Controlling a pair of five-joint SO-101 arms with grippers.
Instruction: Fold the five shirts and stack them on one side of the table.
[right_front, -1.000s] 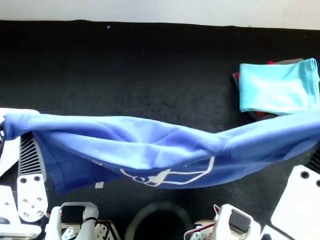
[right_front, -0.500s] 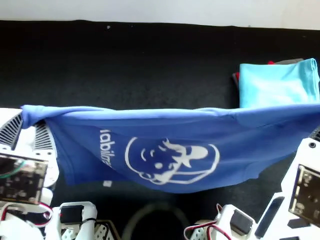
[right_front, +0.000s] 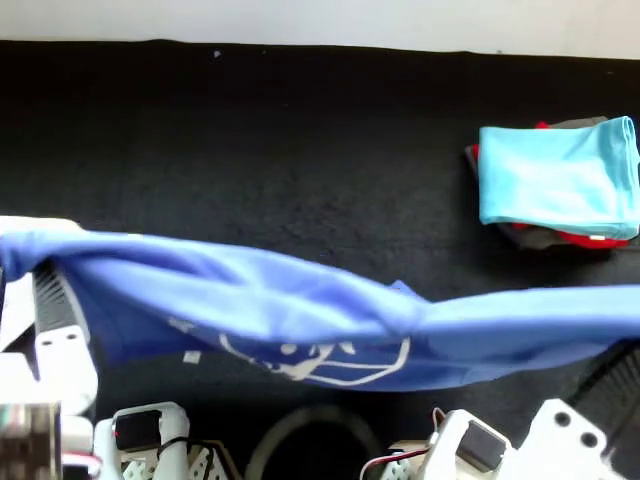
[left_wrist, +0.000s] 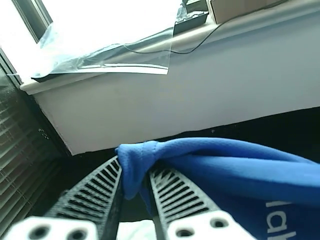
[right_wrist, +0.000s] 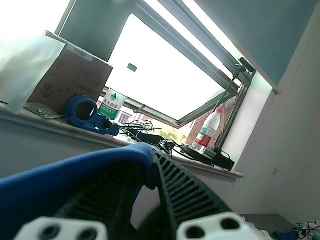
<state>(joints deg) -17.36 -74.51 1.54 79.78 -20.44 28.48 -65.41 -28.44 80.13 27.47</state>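
Shirt (right_front: 300, 310), blue with a white print (right_front: 320, 358), hangs stretched across the lower half of the high view from the left edge to the right edge. It is lifted off the black table (right_front: 300, 130) and twisted along its middle, so the print is partly folded under. In the left wrist view the left gripper (left_wrist: 134, 166) is clenched on a bunched corner of the shirt at the lower centre of the frame, the cloth running off to the lower right. In the right wrist view the right gripper (right_wrist: 148, 169) pinches another edge of it at the bottom centre. At the upper right of the high view lies a stack (right_front: 555, 180) of folded shirts, a light blue one on top, red and grey showing under it.
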